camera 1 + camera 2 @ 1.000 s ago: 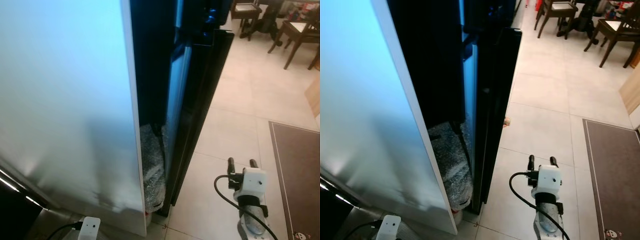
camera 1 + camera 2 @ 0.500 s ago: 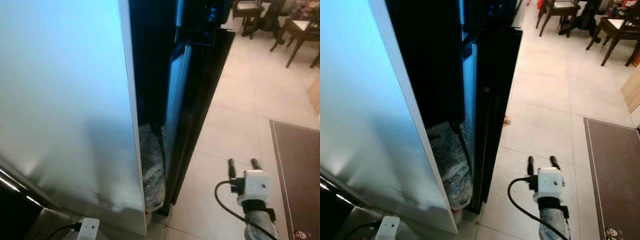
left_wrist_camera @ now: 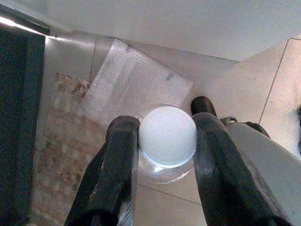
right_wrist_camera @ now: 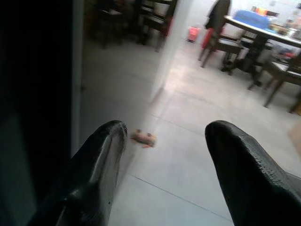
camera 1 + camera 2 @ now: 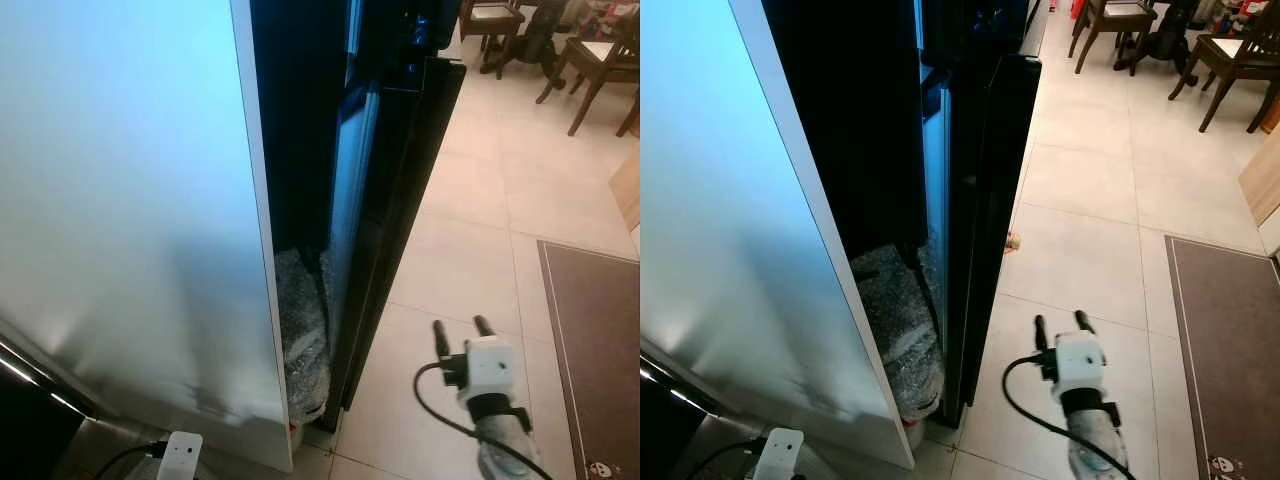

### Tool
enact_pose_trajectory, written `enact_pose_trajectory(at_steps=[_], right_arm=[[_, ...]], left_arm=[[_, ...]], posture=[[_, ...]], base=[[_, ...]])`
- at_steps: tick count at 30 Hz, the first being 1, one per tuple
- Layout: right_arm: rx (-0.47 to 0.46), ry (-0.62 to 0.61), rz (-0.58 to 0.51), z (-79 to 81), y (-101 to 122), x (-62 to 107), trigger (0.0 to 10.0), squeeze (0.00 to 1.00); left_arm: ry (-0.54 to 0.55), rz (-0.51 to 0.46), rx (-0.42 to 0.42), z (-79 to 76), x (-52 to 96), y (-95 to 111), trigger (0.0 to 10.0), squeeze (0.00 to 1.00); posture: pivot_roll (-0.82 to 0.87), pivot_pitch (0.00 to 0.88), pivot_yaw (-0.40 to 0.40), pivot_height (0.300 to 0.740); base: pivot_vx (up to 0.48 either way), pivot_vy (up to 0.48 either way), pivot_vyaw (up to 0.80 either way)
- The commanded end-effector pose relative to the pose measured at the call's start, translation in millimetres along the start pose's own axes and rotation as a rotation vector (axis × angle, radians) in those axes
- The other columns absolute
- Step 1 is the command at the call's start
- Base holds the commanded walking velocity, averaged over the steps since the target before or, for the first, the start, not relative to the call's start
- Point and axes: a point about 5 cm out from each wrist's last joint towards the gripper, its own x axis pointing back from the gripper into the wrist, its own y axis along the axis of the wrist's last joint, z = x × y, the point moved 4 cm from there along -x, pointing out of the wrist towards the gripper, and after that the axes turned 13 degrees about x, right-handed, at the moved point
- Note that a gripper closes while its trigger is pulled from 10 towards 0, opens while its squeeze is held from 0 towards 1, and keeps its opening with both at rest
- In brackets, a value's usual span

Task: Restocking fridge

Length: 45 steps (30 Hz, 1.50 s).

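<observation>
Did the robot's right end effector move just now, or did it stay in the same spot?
Yes. The right end effector has shifted toward the black fridge door: the strip of floor tile between them is narrower than a second ago.

I see the fridge [image 5: 980,150], tall and glossy black, standing on the tiled floor with its door [image 5: 120,200], white on the inside, swung wide open toward me. In my left wrist view, a clear bottle [image 3: 167,141] with a ribbed white cap [image 3: 168,136] sits upright, squeezed between the jaws.
</observation>
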Motion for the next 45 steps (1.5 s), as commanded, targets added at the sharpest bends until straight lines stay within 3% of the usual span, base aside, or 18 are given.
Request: enact_pose_trajectory(at_steps=[1, 7, 25, 39, 41, 45], right_arm=[[0.010, 0.020, -0.022, 2.8, 5, -4.0, 10.0, 0.00], [-0.004, 0.073, -0.064, 11.9, 17, -12.5, 10.0, 0.00], [0.025, 0.092, -0.073, 3.8, 27, -45.4, 10.0, 0.00], [0.025, 0.096, -0.081, 3.9, 28, -49.5, 10.0, 0.00], [0.029, 0.125, -0.103, -0.1, 40, -66.8, 10.0, 0.00], [0.029, 0.149, -0.114, 1.4, 44, -71.8, 10.0, 0.00]], left_arm=[[0.010, -0.004, -0.017, 2.6, 0.2, -1, 10.0, 0.00], [0.015, -0.006, -0.012, 3.5, 0.1, 0, 10.0, 0.00], [0.022, -0.006, -0.001, 4.7, 0.2, 0, 10.0, 0.00], [0.022, -0.011, -0.001, 3.8, 0.0, 2, 10.0, 0.00], [0.027, -0.013, -0.001, 5.3, -0.1, 2, 10.0, 0.00], [0.028, -0.013, -0.001, 5.7, 0.0, 2, 10.0, 0.00]], posture=[[-0.17, 0.016, -0.020, 0.740], [-0.17, 0.020, -0.022, 0.740], [-0.17, 0.035, -0.019, 0.740], [-0.16, 0.037, -0.019, 0.740], [-0.16, 0.040, -0.019, 0.740], [-0.15, 0.040, -0.019, 0.740]], base=[[0.000, 0.000, 0.00], [0.000, 0.000, 0.00], [0.000, 0.000, 0.00], [0.000, 0.000, 0.00], [0.000, 0.000, 0.00], [0.000, 0.000, 0.00]])
